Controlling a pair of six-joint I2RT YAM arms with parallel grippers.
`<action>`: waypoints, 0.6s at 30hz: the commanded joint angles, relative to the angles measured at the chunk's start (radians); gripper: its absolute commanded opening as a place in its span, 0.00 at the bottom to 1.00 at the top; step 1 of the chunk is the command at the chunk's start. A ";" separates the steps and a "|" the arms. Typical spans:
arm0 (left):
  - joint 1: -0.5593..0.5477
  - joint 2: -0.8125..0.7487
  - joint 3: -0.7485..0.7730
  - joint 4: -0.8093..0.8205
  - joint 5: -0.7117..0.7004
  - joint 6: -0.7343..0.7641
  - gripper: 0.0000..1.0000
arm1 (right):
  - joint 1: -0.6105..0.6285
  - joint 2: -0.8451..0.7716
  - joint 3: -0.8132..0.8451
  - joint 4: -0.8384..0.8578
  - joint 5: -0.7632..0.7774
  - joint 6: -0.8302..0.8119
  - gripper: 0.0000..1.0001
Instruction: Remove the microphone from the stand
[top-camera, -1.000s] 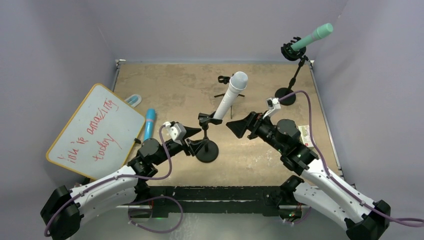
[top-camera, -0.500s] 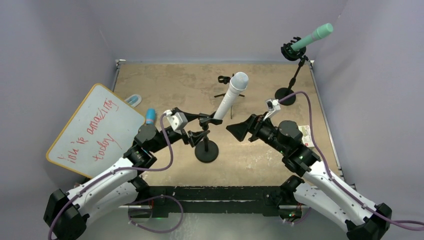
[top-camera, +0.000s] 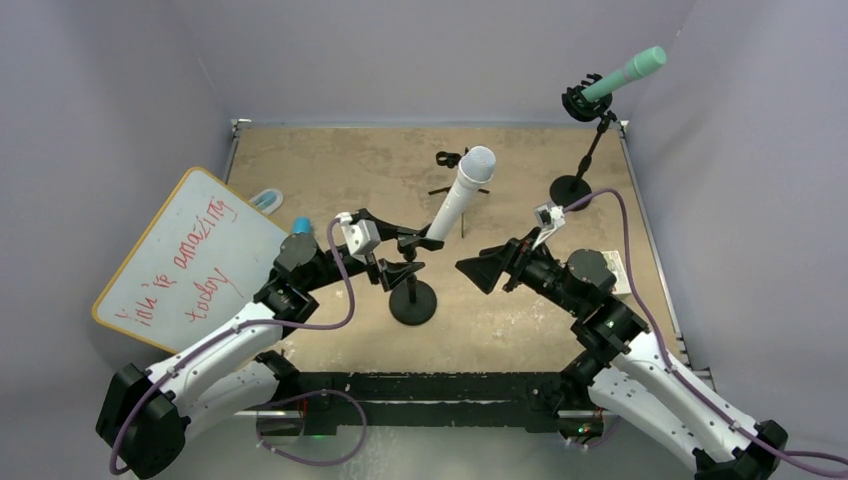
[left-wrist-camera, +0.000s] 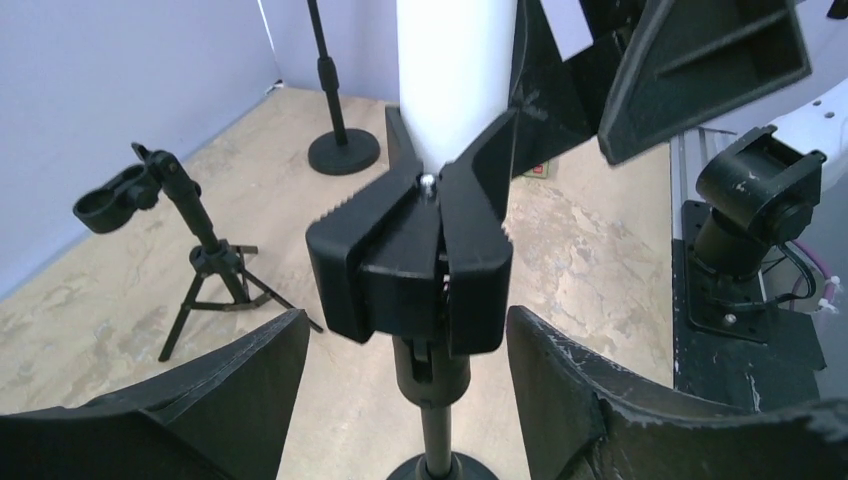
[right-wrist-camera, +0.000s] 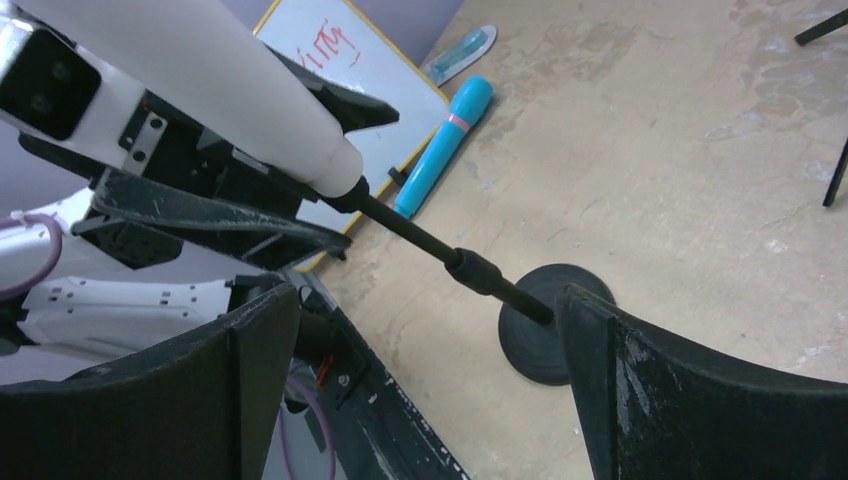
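Two hands: left hand, right hand, both spread wide, empty.
White cylindrical microphone: sat clipped in black stand, not yet removed.

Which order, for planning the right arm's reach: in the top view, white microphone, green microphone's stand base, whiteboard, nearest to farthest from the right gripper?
1. white microphone, just left, behind.
2. green microphone's stand base, back right.
3. whiteboard, far left.
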 joint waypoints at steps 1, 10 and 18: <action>0.005 0.005 0.057 0.055 0.012 0.020 0.68 | -0.001 0.024 0.036 0.051 -0.127 -0.053 0.99; 0.005 0.038 0.088 -0.002 0.050 0.017 0.29 | -0.001 0.076 0.091 0.119 -0.211 -0.056 0.99; 0.004 0.036 0.038 0.041 -0.008 -0.070 0.02 | 0.014 0.160 0.200 0.056 -0.118 -0.098 0.99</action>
